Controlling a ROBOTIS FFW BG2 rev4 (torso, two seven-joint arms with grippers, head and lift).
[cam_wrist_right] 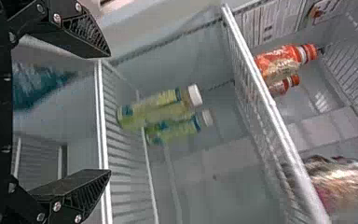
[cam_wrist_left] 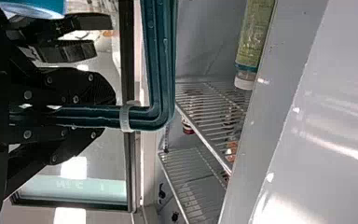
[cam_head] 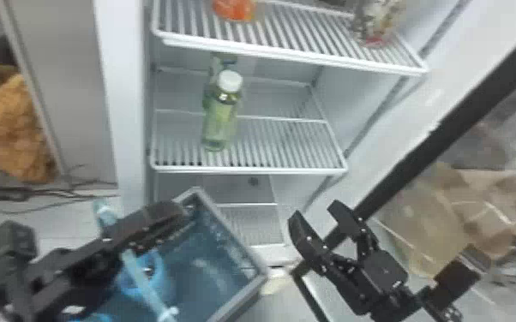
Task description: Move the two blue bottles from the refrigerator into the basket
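The jaws of the left gripper [cam_wrist_left: 103, 113] are clenched on the rim of the basket [cam_head: 210, 252], while those of the right gripper [cam_wrist_right: 107, 113] are spread wide and empty before the refrigerator shelves. Blue rounded shapes in the basket look to be the blue bottles [cam_head: 160, 270], probably smooth, a bit slippery and heavy if full. Any adjustment should take one round mid-body, lightly enough not to dent what is likely thin plastic.
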